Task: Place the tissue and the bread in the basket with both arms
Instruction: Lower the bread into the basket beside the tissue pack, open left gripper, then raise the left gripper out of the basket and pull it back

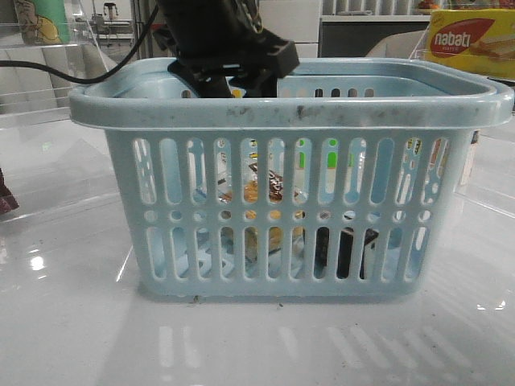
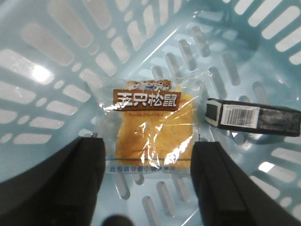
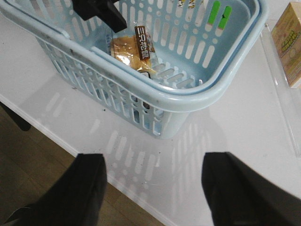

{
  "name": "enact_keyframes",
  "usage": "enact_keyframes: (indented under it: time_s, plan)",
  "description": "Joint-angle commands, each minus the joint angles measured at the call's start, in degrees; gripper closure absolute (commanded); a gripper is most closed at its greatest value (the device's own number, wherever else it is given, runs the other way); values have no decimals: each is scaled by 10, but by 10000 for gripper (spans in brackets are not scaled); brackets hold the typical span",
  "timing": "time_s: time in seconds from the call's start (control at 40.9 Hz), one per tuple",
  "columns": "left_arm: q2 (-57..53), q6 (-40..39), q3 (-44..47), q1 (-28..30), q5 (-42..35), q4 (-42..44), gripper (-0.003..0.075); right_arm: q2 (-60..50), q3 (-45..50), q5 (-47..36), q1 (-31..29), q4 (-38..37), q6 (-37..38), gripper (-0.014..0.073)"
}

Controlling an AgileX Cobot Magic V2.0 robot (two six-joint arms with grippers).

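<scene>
The light-blue basket [image 1: 290,103] stands mid-table; it also shows in the right wrist view [image 3: 155,96]. The bread [image 2: 153,125], golden-brown in a clear wrapper with a brown label, lies on the basket floor; it shows through the slots in the front view [image 1: 261,193] and in the right wrist view [image 3: 131,49]. The tissue [image 2: 254,117], a black packet with white patches, lies beside the bread, apart from it; it also shows in the front view [image 1: 348,249]. My left gripper [image 2: 148,181] is open and empty above the bread, inside the basket [image 2: 56,70]. My right gripper [image 3: 153,188] is open and empty over the table's front edge.
A yellow-and-red nabati box [image 1: 471,42] stands at the back right, also seen in the right wrist view [image 3: 289,44]. A clear plastic tray edge [image 3: 282,94] lies right of the basket. The table edge [image 3: 70,146] and brown floor show below my right gripper.
</scene>
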Motion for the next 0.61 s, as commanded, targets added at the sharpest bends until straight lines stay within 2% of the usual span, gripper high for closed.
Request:
enact_keyframes:
  time_s: [0.0, 0.318, 0.587]
  plan:
    - [-72, -4, -37, -3, -7, -6, 267, 0, -14, -41, -1, -7, 1, 53]
    - [-218, -47, -24, -3, 29, -8, 267, 0, -14, -41, -1, -7, 1, 53]
    - [-376, -60, 110, -4, -22, -6, 267, 0, -14, -41, -1, -7, 1, 53]
